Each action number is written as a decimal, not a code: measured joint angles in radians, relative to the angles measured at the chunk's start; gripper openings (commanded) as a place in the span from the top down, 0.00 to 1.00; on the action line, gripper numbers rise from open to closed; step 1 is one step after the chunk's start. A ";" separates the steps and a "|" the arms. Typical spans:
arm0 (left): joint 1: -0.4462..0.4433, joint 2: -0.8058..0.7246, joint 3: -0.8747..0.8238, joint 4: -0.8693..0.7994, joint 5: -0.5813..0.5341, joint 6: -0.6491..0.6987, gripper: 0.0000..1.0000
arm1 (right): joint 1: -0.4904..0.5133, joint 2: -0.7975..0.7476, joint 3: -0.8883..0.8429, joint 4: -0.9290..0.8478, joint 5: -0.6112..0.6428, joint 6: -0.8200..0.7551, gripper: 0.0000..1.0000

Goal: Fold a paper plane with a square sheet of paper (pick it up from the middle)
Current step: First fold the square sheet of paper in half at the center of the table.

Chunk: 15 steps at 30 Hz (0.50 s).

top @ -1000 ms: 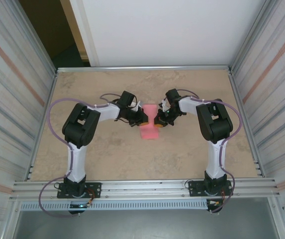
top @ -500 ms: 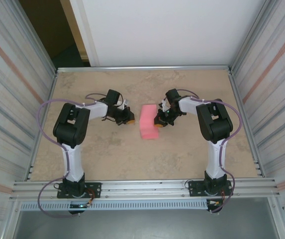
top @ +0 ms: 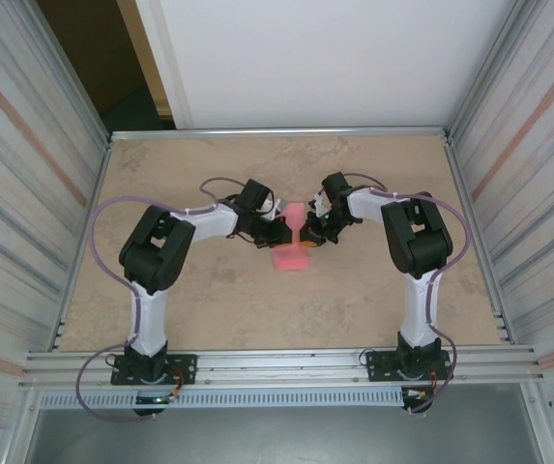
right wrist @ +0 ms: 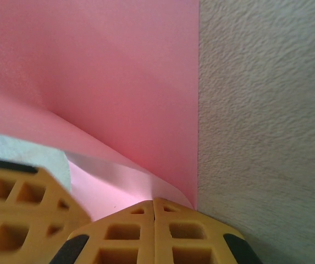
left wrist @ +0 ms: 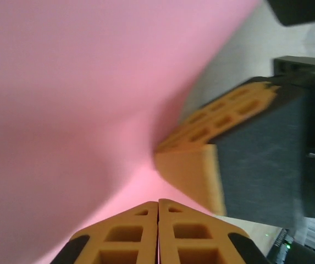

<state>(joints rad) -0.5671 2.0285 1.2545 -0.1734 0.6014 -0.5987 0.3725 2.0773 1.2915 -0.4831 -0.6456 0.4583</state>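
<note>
At table centre the square sheet of paper is seen pinched narrow at its waist (pink, partly lifted). Left fingers, clenched, are pressed to it from 9 o'clock; right fingers are clamped on its curled edge at 3 o'clock.

No legible text, label, brand, number or sign in any view.
</note>
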 measured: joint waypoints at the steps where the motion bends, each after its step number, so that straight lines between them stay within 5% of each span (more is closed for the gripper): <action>1: 0.010 0.000 -0.013 0.001 -0.002 0.000 0.90 | 0.000 0.000 0.000 0.000 0.000 0.000 0.96; 15: 0.153 -0.073 -0.156 0.048 0.026 -0.014 0.90 | 0.000 0.000 0.000 0.000 0.000 0.000 0.96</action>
<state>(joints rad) -0.4137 1.9556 1.0981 -0.1257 0.6277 -0.6128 0.3725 2.0773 1.2915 -0.4831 -0.6456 0.4583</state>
